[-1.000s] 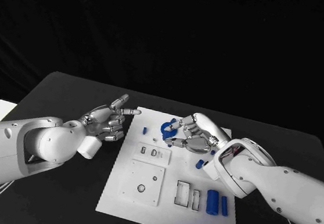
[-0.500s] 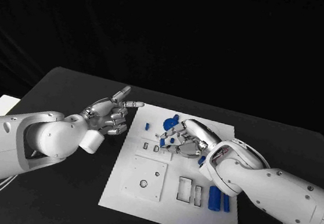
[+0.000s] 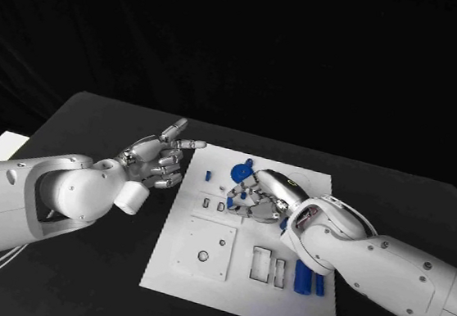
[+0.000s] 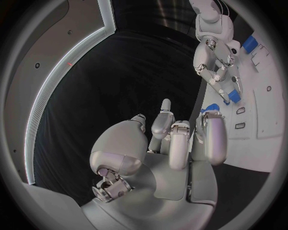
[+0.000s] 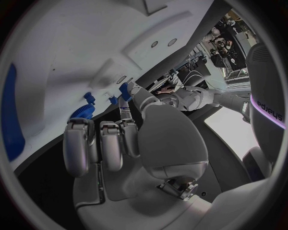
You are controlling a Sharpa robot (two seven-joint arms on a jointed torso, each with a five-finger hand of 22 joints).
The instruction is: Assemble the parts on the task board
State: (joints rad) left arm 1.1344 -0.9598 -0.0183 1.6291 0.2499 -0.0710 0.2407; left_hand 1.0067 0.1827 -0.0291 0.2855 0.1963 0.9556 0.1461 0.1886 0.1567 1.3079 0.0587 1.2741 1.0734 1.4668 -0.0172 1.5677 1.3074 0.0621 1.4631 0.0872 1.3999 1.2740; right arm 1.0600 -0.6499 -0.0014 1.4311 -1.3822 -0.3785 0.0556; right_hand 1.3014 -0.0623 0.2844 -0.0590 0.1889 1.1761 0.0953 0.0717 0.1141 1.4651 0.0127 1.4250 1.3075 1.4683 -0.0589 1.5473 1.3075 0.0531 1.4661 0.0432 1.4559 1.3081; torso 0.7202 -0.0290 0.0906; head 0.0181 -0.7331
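I had my right hand (image 3: 260, 197) pinching a small blue part (image 4: 234, 97) above the task board (image 3: 230, 298) for seating; left hand (image 3: 156, 162) hovered empty, fingers apart, beside the board's left edge.

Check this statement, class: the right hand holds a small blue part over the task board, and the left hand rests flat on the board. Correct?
Not quite. The left hand hovers beside the task board, over the black table, holding nothing, as the head view shows. The right hand does pinch a small blue part.

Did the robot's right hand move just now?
Yes. The right hand slid toward the robot, down over the white board: it began by the blue gear and now sits nearer the small slots.
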